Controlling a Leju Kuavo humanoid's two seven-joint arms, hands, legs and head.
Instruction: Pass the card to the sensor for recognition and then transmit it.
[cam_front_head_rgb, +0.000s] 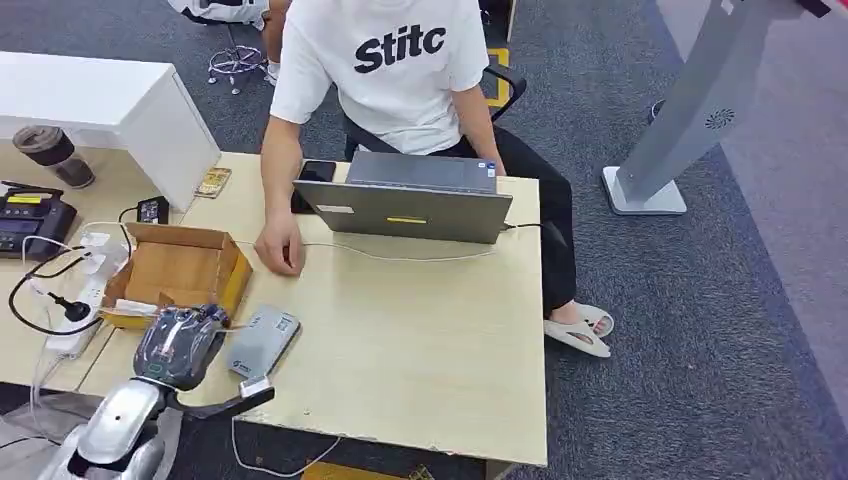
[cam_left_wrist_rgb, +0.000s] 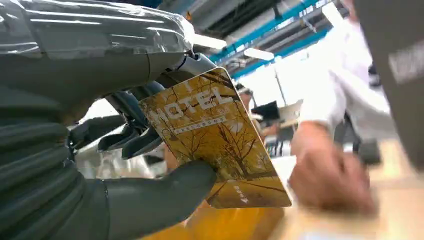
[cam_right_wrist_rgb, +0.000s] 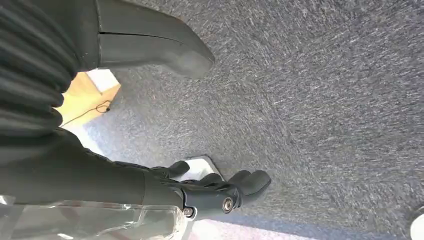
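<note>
Pinching the card (cam_left_wrist_rgb: 212, 145) between my thumb and my darker fingers (cam_left_wrist_rgb: 131, 137), my left hand (cam_front_head_rgb: 180, 345) hovers at the near left part of the wooden table (cam_front_head_rgb: 420, 340); the card is yellow, printed with bare trees and the word MOTEL, and my thumb presses on its face near one lower corner; in the head view my left hand sits just beside the grey sensor (cam_front_head_rgb: 263, 340), which lies flat on the table, and I cannot tell whether the card touches it; an open cardboard box (cam_front_head_rgb: 180, 270) stands just behind my hand; across the table a person in a white shirt (cam_front_head_rgb: 385, 70) sits behind a grey laptop (cam_front_head_rgb: 410, 200), with one hand (cam_front_head_rgb: 280, 245) resting on the tabletop near the box; a white power strip (cam_front_head_rgb: 80, 300) with black cables lies on the neighbouring desk; my right hand (cam_right_wrist_rgb: 210, 190) hangs over grey carpet (cam_right_wrist_rgb: 325, 100), thumb apart from the loosely curved fingers, holding nothing.
</note>
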